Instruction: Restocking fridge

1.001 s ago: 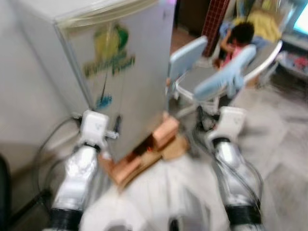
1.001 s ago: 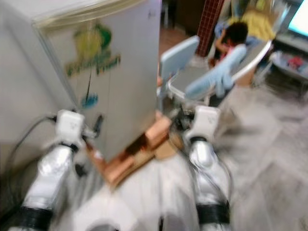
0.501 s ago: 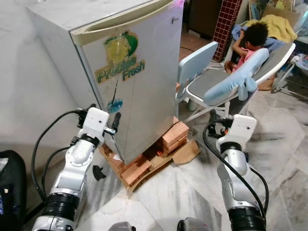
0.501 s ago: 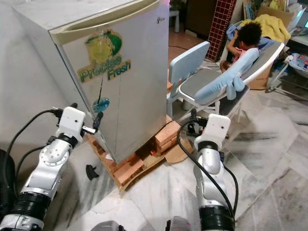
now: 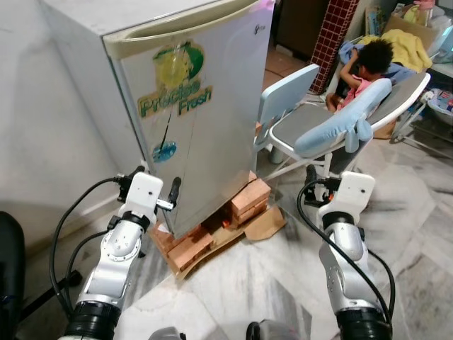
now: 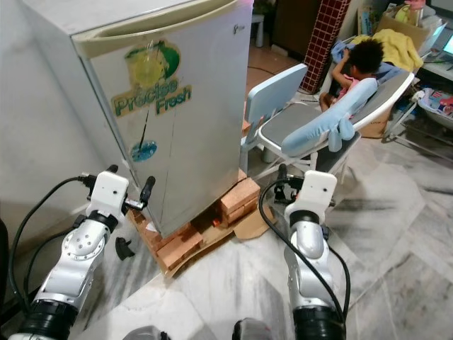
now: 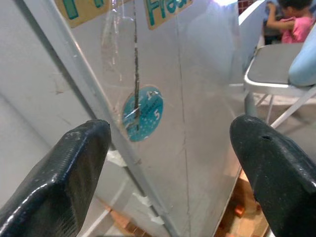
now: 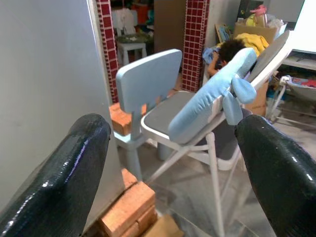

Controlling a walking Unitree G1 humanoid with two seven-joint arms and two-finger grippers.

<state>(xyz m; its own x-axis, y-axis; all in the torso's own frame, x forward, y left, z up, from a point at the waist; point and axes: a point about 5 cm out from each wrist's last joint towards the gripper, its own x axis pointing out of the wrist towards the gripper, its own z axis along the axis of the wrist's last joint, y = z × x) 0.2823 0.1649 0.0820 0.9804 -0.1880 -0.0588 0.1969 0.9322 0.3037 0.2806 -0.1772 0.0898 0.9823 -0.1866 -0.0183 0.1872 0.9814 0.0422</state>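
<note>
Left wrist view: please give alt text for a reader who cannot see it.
The left end effector, fingers spread open and empty, points at the closed silver fridge door near a round blue sticker. A grey folding chair stands beyond, with bricks under the fridge.

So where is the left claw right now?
The left claw, open and empty, sits low at the fridge door's left edge, just above the bricks beneath it.

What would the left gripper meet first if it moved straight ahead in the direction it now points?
Most likely the fridge door. The left gripper is open and points at the door's lower part, near the round blue sticker. Nothing lies between them, though the remaining gap is hard to judge.
</note>
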